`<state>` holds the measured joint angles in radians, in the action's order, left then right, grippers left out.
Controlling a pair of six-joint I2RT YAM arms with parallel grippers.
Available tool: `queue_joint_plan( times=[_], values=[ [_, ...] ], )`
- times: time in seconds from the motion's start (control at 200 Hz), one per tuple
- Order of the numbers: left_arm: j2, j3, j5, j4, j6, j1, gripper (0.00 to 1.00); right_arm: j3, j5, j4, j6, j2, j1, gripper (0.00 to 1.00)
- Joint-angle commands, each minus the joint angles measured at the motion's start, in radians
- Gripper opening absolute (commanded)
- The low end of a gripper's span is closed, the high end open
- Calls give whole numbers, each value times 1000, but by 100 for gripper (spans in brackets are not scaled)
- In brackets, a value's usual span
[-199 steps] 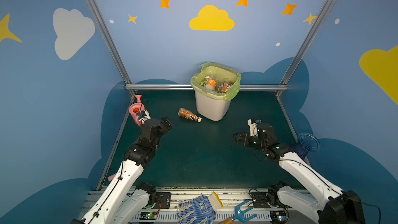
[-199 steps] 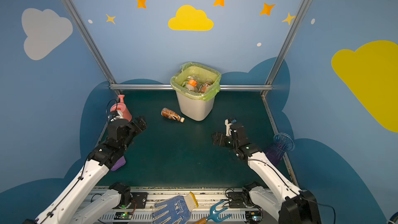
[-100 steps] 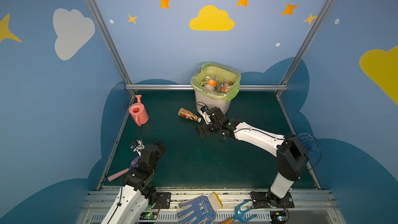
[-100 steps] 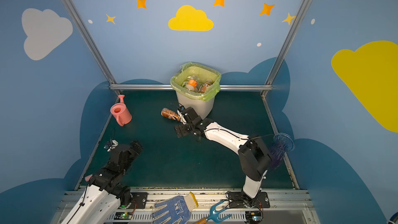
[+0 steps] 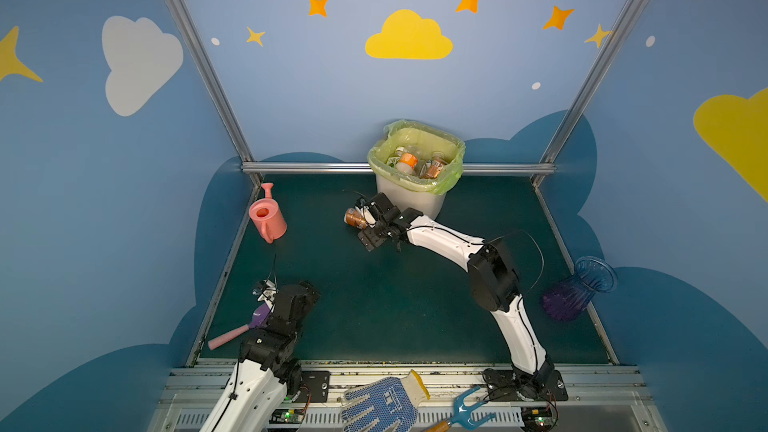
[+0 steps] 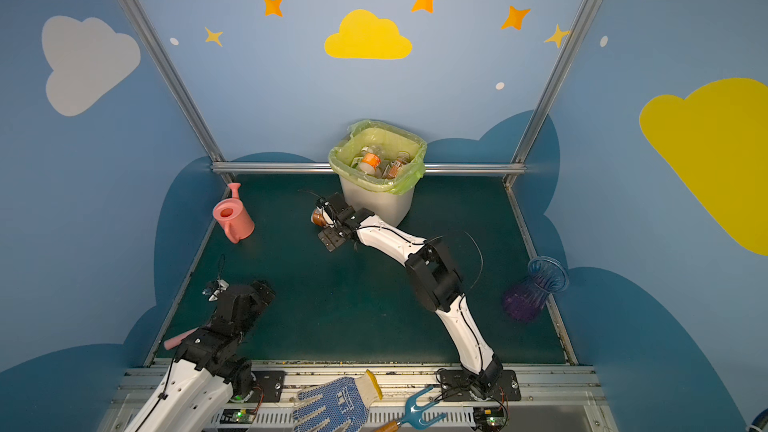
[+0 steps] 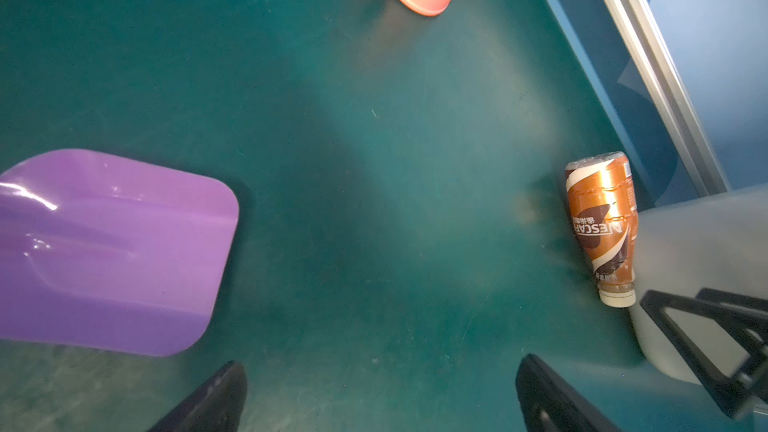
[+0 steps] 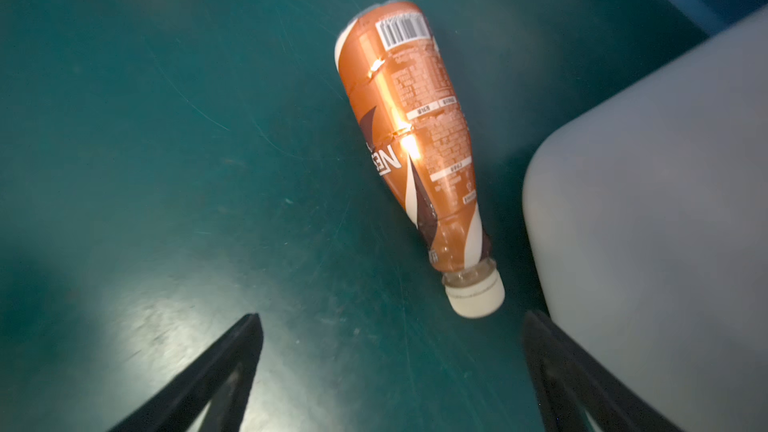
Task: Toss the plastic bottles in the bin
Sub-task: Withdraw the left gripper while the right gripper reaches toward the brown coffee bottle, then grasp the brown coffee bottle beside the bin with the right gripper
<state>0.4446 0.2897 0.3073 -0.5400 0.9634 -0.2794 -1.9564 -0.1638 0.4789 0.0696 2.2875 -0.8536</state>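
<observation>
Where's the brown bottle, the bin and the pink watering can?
brown bottle (image 8: pixel 411 147): right wrist view, middle of its label.
bin (image 5: pixel 428 201): in a top view, its white front wall.
pink watering can (image 5: pixel 272 224): in a top view, side of its body.

The brown bottle (image 8: pixel 415 139) lying just ahead of the right claw (image 8: pixel 391 317) is carrying the only brand that reads. In the left wrist view its label (image 7: pixel 600 228) is showing white capitals NESCAF, upside down, the last letter curving out of sight. From the right wrist only NE is showing. A barcode (image 8: pixel 402 30) is sitting at the bottle end farthest from the claw, its digits and the fine print beside it blurring past reading. The print on the dotted glove (image 5: pixel 382 407) is staying too small to read
</observation>
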Motion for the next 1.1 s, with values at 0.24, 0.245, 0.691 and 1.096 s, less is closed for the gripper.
queue_joint_plan(
  times=[0.24, 0.245, 0.691, 1.096],
  values=[
    [-6, -27, -30, -17, -1, 11, 100, -285, 33, 67, 139, 206, 24, 97],
    [-5, -26, -30, -17, -1, 11, 100, -291, 33, 71, 140, 208, 25, 97],
    [66, -14, -60, 15, -23, 41, 100, -587, 108, 222, 172, 407, 51, 95],
    [69, -7, -73, 12, -25, 64, 100, -582, 175, 281, 168, 398, 50, 44]
  ],
)
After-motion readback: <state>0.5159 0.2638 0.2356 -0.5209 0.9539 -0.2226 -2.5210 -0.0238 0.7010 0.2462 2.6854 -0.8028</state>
